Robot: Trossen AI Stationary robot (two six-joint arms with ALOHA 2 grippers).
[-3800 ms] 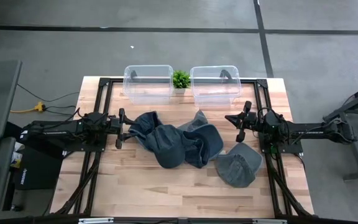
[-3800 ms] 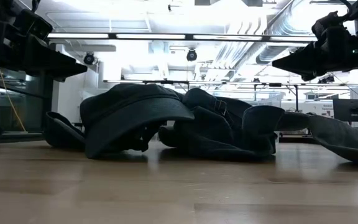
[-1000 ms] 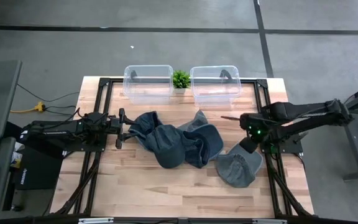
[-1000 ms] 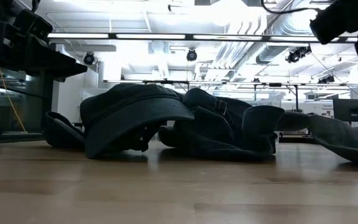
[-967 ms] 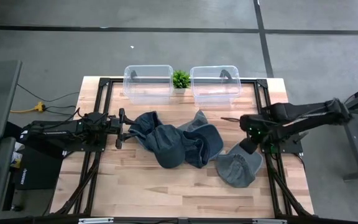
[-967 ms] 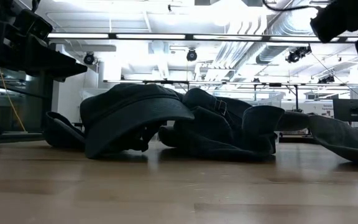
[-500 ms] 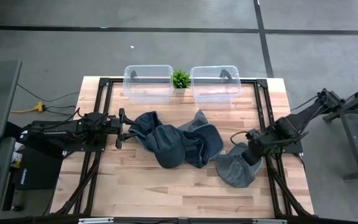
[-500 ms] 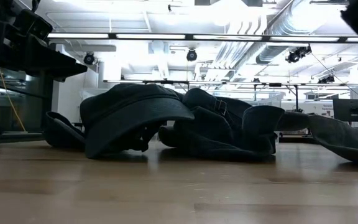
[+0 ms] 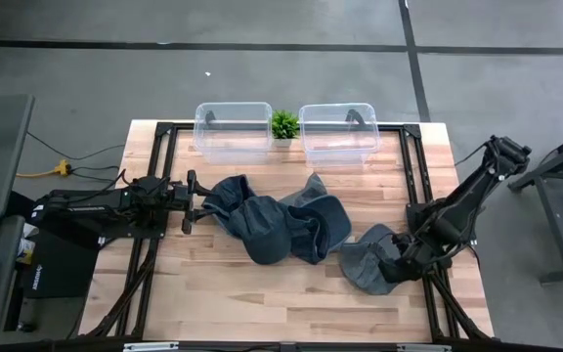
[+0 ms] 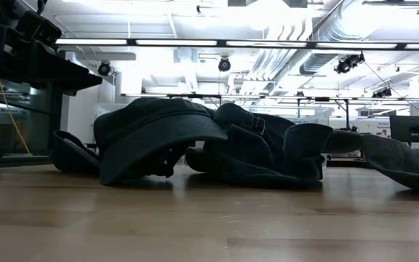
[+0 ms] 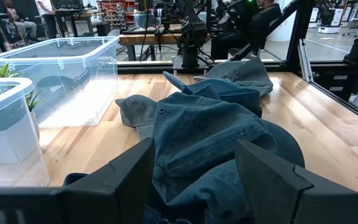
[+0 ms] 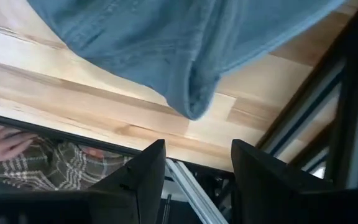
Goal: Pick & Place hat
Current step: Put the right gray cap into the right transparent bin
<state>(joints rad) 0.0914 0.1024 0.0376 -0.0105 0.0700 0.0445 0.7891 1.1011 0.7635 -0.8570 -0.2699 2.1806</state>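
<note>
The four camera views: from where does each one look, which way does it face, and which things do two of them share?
High view: above the table, facing straight down; both arms show, the right gripper at the lone hat.
Low view: at table-top height, facing level across the pile of hats; the left gripper shows at the upper left.
Left wrist view: on the waiting left arm, facing the pile and clear bins; its own open fingers show.
Right wrist view: facing the lone hat's edge and the table rim; its own open fingers show.
Shared: the pile appears in high, low and left wrist views.
</note>
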